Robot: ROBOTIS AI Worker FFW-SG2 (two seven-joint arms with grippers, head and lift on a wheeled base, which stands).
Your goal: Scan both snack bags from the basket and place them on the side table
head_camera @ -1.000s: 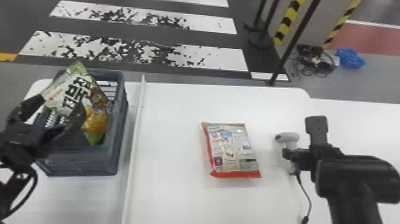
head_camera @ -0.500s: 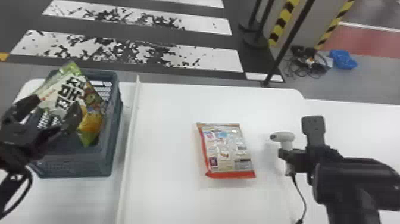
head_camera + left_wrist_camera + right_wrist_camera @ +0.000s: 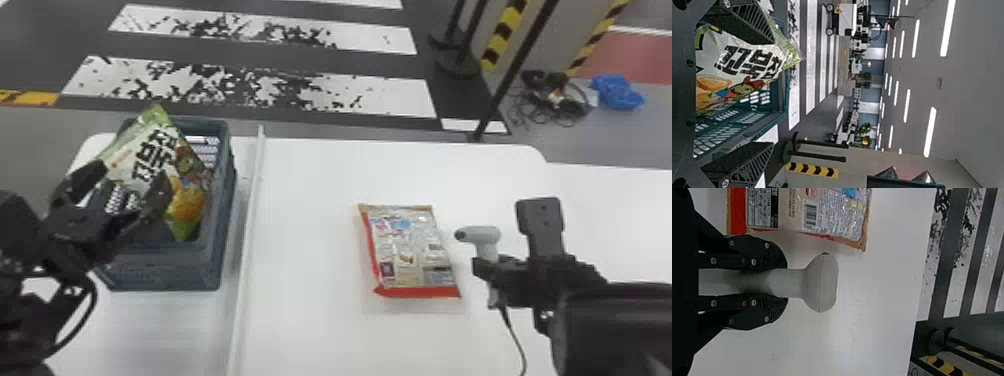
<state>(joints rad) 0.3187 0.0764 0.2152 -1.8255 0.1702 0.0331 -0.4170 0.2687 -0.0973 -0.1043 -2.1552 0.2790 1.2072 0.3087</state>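
Snack bag (image 3: 162, 147) leans in the basket (image 3: 165, 272) near our left hand (image 3: 127, 179), wide open and empty; our right hand (image 3: 487, 270) grips the scanner (image 3: 485, 235)

White crosswalk-style floor stripes (image 3: 400, 95): painted on dark floor, super scuffed with black patches lol
Orange-yellow floor strip (image 3: 30, 97): off at the head view's left edge
Black metal-looking poles on round bases (image 3: 457, 62): standing near yellow-and-black hazard bands (image 3: 505, 37)
Messy black cable heap (image 3: 555, 95): lying on grey floor
Crumpled blue plastic (image 3: 617, 92): just beside the cables, flat red floor patch (image 3: 640, 57) behind
Boxy white wheeled cart (image 3: 847, 19): way back, left wrist view
Long white ceiling lights (image 3: 929, 133): glowing in rows
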